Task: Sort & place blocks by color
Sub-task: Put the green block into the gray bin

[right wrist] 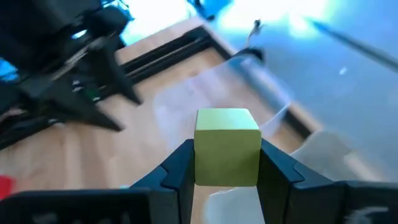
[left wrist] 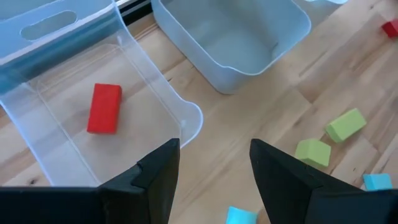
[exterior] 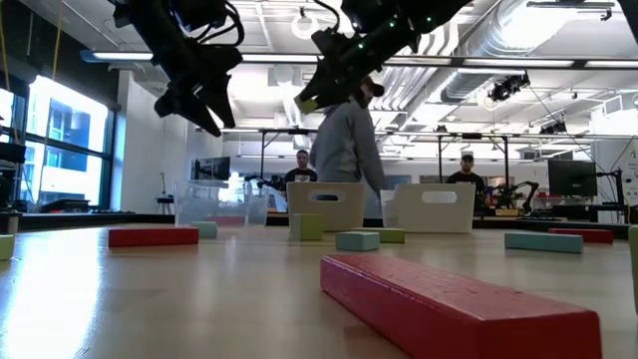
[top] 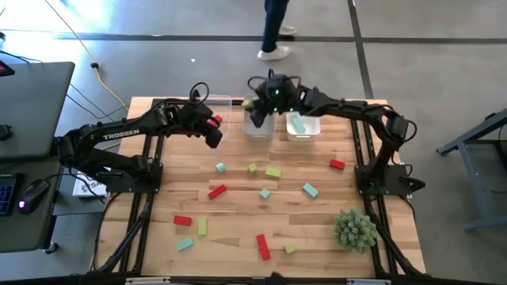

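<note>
The right hand (right wrist: 227, 168) hangs above the middle clear bin (top: 259, 127) at the tabletop's far edge, its fingers clamped on a yellow-green cube (right wrist: 227, 146). The left hand (left wrist: 214, 168), fingers apart and empty, hovers beside the left bin (left wrist: 112, 134), where a red block (left wrist: 104, 108) lies. Other blocks are scattered over the wooden tabletop (top: 238, 237), near a fake plant (top: 354, 229). People stand behind.

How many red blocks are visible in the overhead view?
5 red blocks: one in the left clear plastic bin, one by the right arm's base, a bar left of centre, one front left, a bar front centre. Arms may hide others.
</note>
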Tool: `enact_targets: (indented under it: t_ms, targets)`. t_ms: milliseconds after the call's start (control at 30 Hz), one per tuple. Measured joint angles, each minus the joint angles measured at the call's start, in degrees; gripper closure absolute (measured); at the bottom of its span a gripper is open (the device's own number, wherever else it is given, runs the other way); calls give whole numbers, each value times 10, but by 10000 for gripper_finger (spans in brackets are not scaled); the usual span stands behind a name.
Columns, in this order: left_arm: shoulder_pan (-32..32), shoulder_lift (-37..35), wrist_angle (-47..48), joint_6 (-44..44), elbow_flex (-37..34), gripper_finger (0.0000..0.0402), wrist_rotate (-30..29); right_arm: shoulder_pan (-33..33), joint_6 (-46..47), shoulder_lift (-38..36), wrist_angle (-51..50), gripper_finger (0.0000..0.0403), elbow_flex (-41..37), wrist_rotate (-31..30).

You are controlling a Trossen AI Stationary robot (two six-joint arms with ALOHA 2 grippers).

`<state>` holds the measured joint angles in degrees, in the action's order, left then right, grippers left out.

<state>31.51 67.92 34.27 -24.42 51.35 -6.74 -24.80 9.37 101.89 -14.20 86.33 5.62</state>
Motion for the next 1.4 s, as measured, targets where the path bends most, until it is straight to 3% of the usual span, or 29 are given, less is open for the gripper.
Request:
enact_targets:
  t_ms: [333,1033,1400]
  targets:
    - [0,0,0,-44,0,216,-1,-58,-38,21,-22,298,1,11]
    - [0,0,0,-56,0,216,1,-52,-54,138,-128,298,0,24]
    - [0,0,0,-56,0,216,1,-48,-60,145,-139,296,0,23]
